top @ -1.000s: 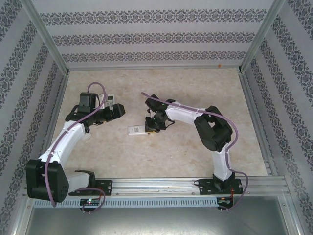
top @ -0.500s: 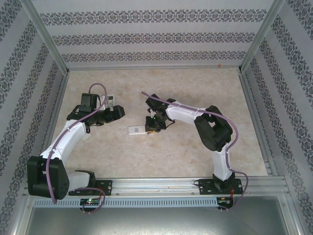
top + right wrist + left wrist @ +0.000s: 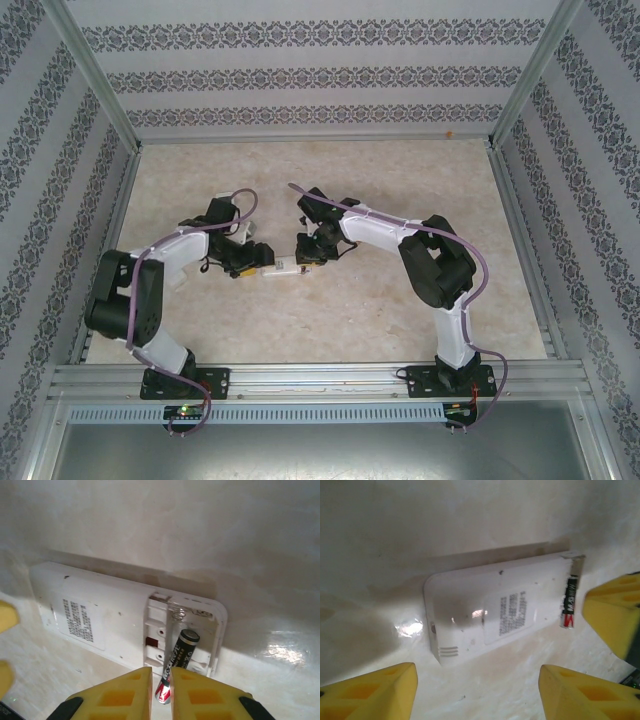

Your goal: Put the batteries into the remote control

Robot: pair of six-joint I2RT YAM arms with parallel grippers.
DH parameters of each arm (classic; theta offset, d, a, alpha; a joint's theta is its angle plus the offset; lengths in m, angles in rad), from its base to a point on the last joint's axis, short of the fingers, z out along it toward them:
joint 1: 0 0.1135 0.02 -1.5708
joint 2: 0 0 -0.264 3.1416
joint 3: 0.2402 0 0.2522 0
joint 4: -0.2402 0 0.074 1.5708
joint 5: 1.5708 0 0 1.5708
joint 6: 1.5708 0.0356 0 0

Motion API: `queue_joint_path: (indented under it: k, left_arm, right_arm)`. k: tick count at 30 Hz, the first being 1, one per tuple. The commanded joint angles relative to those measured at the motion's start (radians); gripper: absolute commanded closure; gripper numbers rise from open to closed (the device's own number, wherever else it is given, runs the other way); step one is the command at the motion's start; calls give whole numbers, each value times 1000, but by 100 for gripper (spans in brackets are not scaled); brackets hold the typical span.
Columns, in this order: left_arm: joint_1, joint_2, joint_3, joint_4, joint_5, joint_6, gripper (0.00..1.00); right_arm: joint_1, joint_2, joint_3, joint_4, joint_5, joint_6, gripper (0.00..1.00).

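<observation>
The battery point(image 3: 180, 655) is about halfway in. Its dark end is down in the open bay point(image 3: 167, 630) at the 3 o'clock end of the remote point(image 3: 95, 615), aimed at roughly 1 o'clock toward the spring point(image 3: 176, 612). Its red tail sticks out over the remote's near edge at 6 o'clock. It sits tilted, not flat in its slot. The remote lies back side up, label showing, on the table point(image 3: 400, 180), about mid-table between the two arms.

I'd say the step in hand is seating the first cell, since the slot next to it at 3 o'clock looks bare. Next move, as I read it, is to nudge the dark end up against the spring. Then tip the red tail down until it drops inside the bay wall. Too much sideways shove and that light remote will probably skid instead of taking the cell.

Right gripper point(image 3: 161, 677): fingers nearly together with only a narrow gap, pinching the battery by its red tail.

Left gripper point(image 3: 477, 674): spread wide and holding nothing, sitting by the remote's closed end, 9 o'clock from the bay. From its own camera I can't really tell whether it touches the remote or hangs just off it. It looks well placed to brace that end while the other side pushes.
</observation>
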Motion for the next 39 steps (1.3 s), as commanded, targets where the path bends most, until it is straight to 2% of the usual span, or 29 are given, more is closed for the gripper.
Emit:
queue_joint_path:
  k: [1,3,8,22,26,29,36,39]
  left_arm:
    - [-7,33,45,-43,-45,39,38]
    - [-6,56,51,-34,-59,45,41]
    - [-6,118,61,0,1,53,45]
    - [-8,171,49,32,54,53,53]
    - [-9,180,48,33,54,53,54]
    - [-9,181,51,34,56,53,55]
    - [-9,186,56,42,68,47,55]
    - [-9,185,56,40,68,48,56]
  right_arm:
    - [-8,24,26,-27,20,-28,82]
    - [-6,17,24,-39,34,-30,80]
    - [-3,-27,-4,-49,86,2,73]
    - [21,41,28,-19,49,27,81]
    - [19,45,33,-22,43,23,81]
    - [21,48,38,-40,53,28,76]
    - [20,55,36,-20,56,25,81]
    - [18,49,55,-26,54,22,77]
